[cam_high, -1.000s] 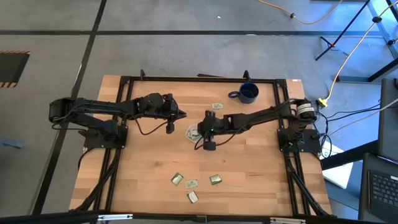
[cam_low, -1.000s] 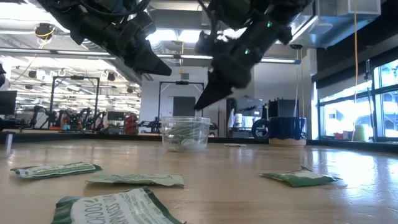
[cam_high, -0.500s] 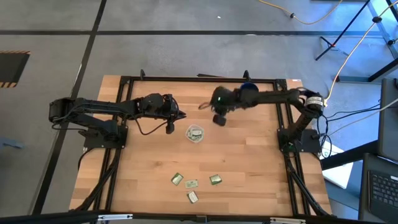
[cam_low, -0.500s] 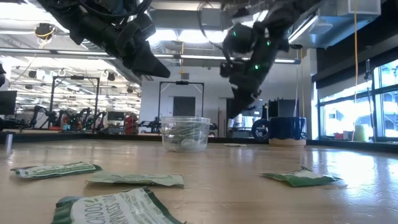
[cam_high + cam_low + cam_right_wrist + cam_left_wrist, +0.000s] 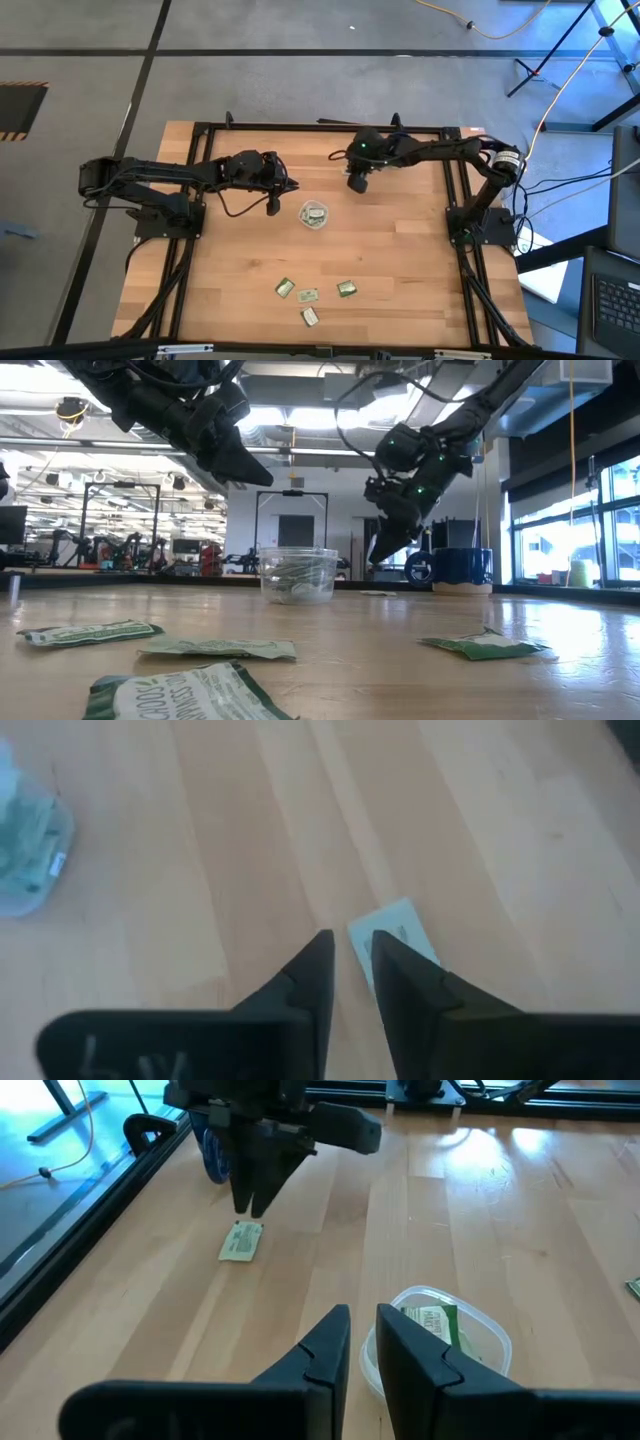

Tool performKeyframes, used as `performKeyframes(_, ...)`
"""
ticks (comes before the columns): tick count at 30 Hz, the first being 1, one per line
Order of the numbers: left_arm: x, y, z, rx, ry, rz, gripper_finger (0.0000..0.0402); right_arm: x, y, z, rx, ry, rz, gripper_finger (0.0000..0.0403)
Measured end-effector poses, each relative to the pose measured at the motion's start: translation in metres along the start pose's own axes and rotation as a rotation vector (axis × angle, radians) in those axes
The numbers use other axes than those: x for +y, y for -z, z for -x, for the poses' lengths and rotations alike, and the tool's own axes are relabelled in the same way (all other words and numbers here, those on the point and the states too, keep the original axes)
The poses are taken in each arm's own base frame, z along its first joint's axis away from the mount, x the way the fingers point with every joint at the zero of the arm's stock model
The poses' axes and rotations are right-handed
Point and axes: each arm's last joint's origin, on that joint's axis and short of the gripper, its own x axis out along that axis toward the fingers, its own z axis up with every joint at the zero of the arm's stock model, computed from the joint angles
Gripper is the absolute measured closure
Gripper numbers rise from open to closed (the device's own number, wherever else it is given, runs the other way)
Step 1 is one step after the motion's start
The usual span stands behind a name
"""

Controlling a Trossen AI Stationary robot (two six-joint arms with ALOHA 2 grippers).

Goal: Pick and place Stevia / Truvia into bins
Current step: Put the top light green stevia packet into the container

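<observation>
The clear cup (image 5: pixel 314 214) stands mid-table with sachets inside, and shows in the low view as the cup (image 5: pixel 298 573). One pale green sachet (image 5: pixel 241 1240) lies flat toward the far edge, and shows in the right wrist view as the sachet (image 5: pixel 395 935). My right gripper (image 5: pixel 250 1208) hovers just above it, pointing down, its fingers a narrow gap apart (image 5: pixel 348 942). My left gripper (image 5: pixel 290 184) hangs left of the cup, open by a narrow gap (image 5: pixel 362 1320). Several more sachets (image 5: pixel 307 296) lie flat near the near edge.
A dark blue mug (image 5: pixel 460 565) stands near the far right corner, just beyond my right arm (image 5: pixel 430 152). A black frame (image 5: pixel 300 127) runs along the table's far edge and its sides. Bare wood lies between the cup and the near sachets (image 5: pixel 220 648).
My right gripper has swung from above the cup toward the table's far edge, and now stands over the lone sachet near the mug, having turned about on the way. The left arm has kept still. The cup and the sachets have not moved.
</observation>
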Motion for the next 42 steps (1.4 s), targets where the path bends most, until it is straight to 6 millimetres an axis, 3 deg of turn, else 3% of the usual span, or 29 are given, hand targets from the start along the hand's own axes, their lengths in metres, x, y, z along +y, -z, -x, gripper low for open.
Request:
performKeyframes(6,0.000,0.000,0.000,0.000,0.000,0.000,0.0353,0.000,-0.001,0.000,-0.011,0.002,-0.023,0.0284)
performKeyframes(12,0.000,0.000,0.000,0.000,0.000,0.000,0.0353,0.002,0.000,0.000,-0.005,-0.001,-0.005,0.0277)
performKeyframes(17,0.000,0.000,0.000,-0.001,0.000,0.000,0.0353,0.001,0.000,-0.001,-0.003,0.027,-0.075,0.0293)
performKeyframes(28,0.000,0.000,0.000,-0.001,-0.001,0.000,0.0350,-0.002,0.013,-0.026,0.071,0.079,-0.081,0.0330)
performKeyframes(42,0.000,0.000,0.000,0.000,-0.003,0.000,0.0351,-0.004,0.021,-0.040,0.121,0.094,-0.058,0.0368)
